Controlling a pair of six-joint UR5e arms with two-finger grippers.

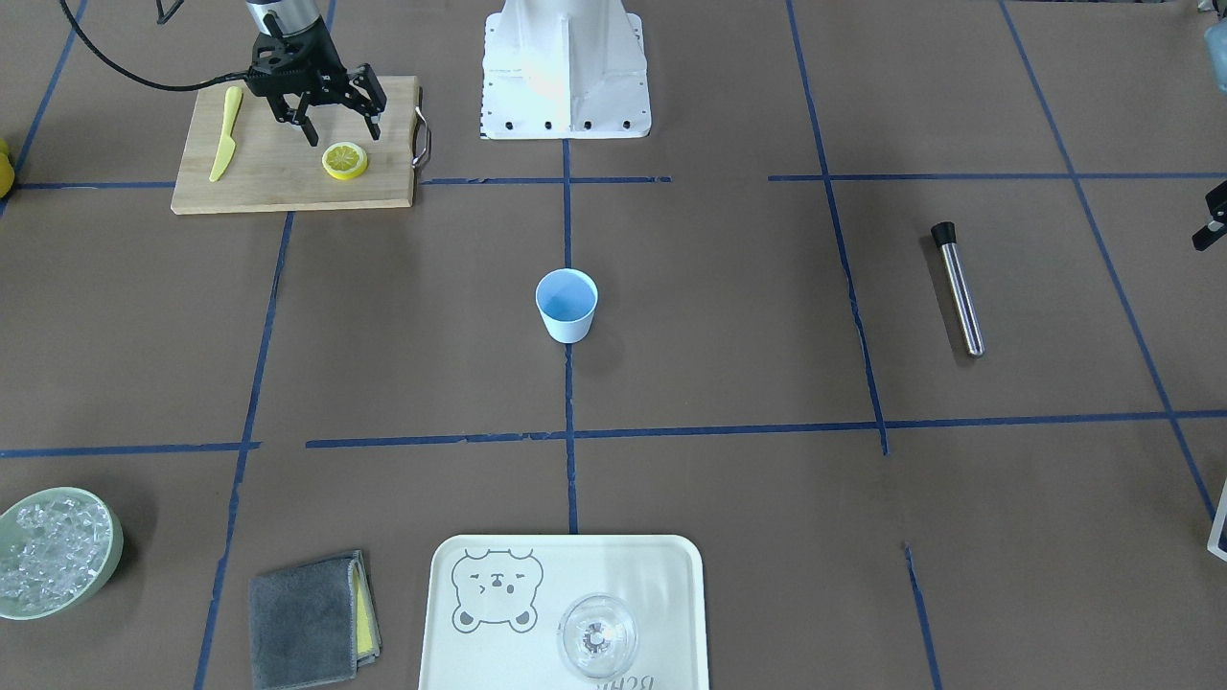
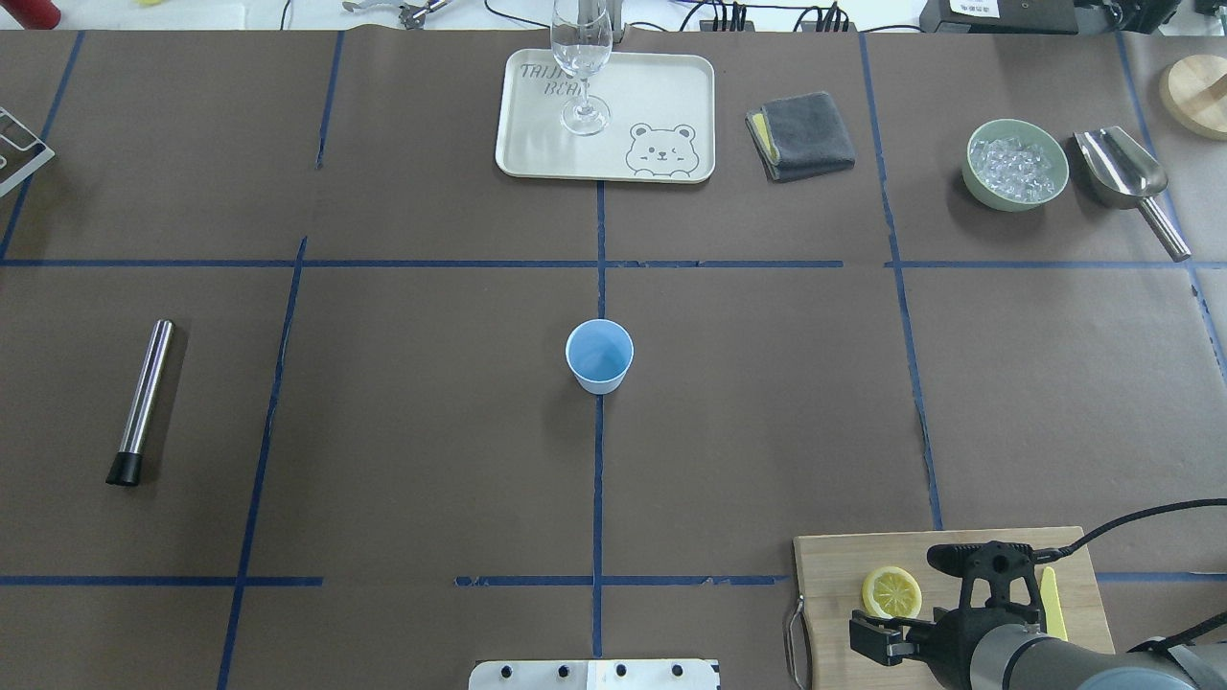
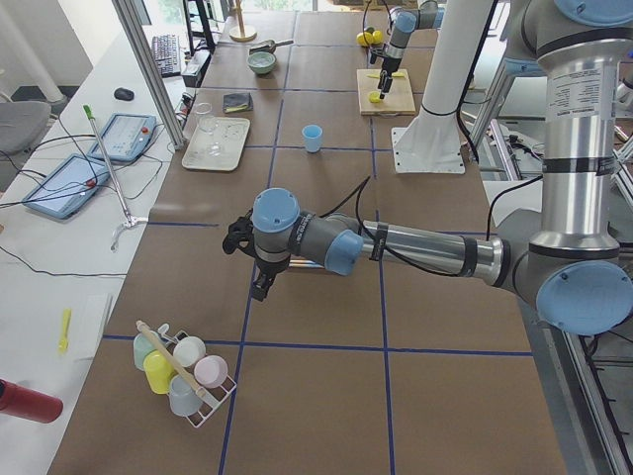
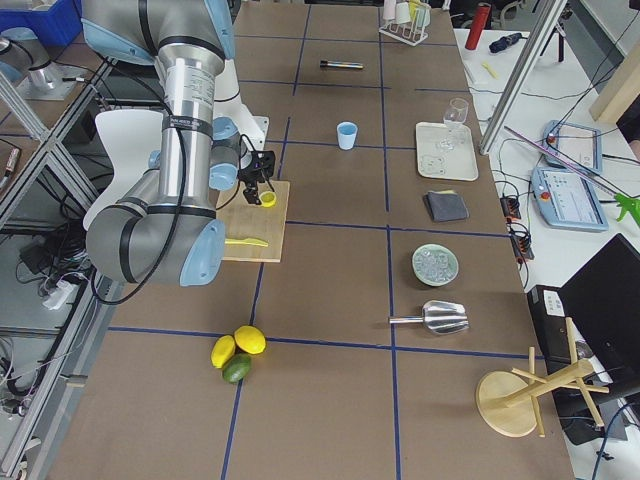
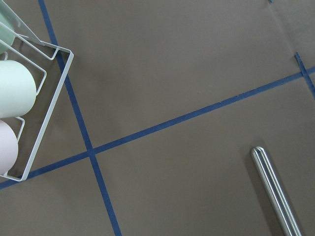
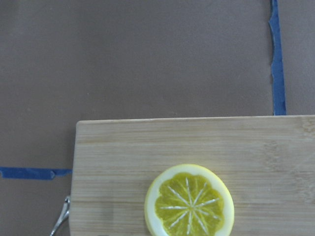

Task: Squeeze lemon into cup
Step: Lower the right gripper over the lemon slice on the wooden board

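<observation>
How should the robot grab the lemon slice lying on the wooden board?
Probably by the yellow rind, pinching two opposite edges, coming straight down from above. The lemon slice lies flat on the cutting board, thin and round, so only its rim gives sides to pinch. The right end effector hangs open near it.

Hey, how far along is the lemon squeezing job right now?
Nothing looks finished so far. The lemon lies flat on the cutting board, not gripped. In hand: the right tool is open and poised just above the slice. Left to do: grasp the slice, carry it to the cup at the table's middle, which shows no lemon in it, and squeeze.
</observation>
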